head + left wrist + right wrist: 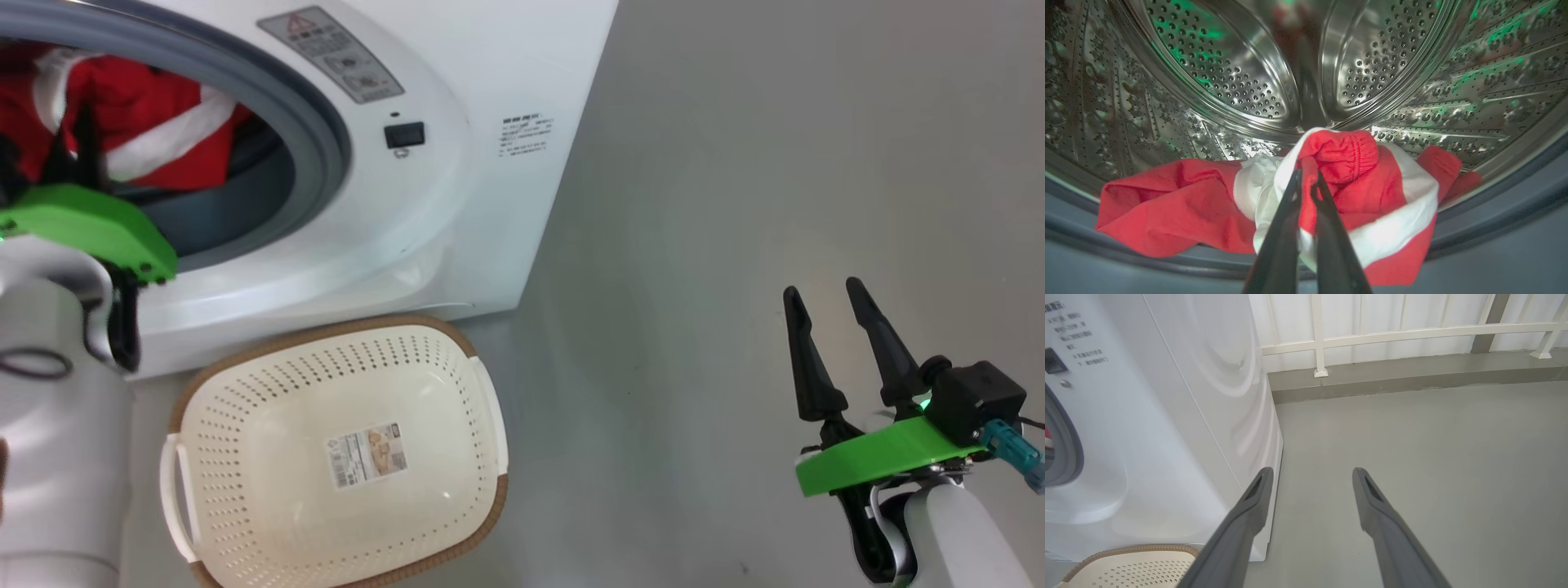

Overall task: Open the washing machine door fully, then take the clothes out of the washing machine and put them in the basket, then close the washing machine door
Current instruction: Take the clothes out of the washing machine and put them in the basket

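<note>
I work in what looks like a bare laundry space: a white washing machine and plastic basket on plain grey floor, white railing behind.

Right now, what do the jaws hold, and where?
Left gripper: jaws shut on the clothes, on a red fold by the white band. Right gripper: jaws open, empty.

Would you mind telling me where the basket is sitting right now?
In the head view, the basket sits on the floor at the lower left of centre, just in front of the washing machine, below its drum opening.
</note>
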Motion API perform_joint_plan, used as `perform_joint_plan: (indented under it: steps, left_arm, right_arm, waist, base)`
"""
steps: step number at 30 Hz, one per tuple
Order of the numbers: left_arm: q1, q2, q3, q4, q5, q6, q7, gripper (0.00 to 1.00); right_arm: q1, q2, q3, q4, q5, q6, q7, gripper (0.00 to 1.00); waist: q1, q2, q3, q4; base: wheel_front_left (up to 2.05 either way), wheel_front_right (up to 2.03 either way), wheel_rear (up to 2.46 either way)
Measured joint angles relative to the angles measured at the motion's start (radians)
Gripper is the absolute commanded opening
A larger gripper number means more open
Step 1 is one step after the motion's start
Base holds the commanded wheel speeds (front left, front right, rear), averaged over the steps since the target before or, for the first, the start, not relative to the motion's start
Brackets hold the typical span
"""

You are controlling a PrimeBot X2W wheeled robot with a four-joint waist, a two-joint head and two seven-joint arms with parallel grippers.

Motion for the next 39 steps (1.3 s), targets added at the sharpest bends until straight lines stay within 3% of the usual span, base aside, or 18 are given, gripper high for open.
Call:
perform_joint_plan:
  steps: [11, 16, 30, 34, 39]
  left_arm:
    - [0.340, -0.093, 0.113, -0.470, 0.037, -0.003, -0.002, 0.00]
    - [0.443, -0.132, 0.161, -0.630, 0.058, -0.029, -0.002, 0.00]
    - [0.658, -0.170, 0.207, -1.079, 0.062, -0.055, -0.004, 0.00]
    - [0.690, -0.170, 0.174, -1.165, 0.031, -0.032, -0.004, 0.00]
    - [0.732, -0.170, 0.127, -1.164, 0.041, -0.008, -0.007, 0.00]
  right_arm:
    - [0.055, 0.000, -0.011, 0.005, -0.007, 0.000, 0.000, 1.00]
    - [0.060, 0.000, -0.015, 0.006, -0.009, 0.000, 0.000, 1.00]
    - [0.078, 0.000, -0.020, 0.007, -0.015, 0.000, 0.000, 1.00]
    - [0.078, 0.000, -0.021, 0.007, -0.015, 0.000, 0.000, 1.00]
    - [0.078, 0.000, -0.020, 0.008, -0.015, 0.000, 0.000, 1.00]
  waist:
    - [0.0000, 0.0000, -0.080, 0.054]
    - [0.0000, 0.0000, -0.100, 0.079]
    - [0.0000, 0.0000, -0.123, 0.114]
    - [0.0000, 0.0000, -0.119, 0.116]
    - [0.0000, 0.0000, -0.115, 0.116]
  base:
    - [0.00, 0.00, 0.00]
    - [0.00, 0.00, 0.00]
    - [0.00, 0.00, 0.00]
    - [0.00, 0.00, 0.00]
    - [0.00, 0.00, 0.00]
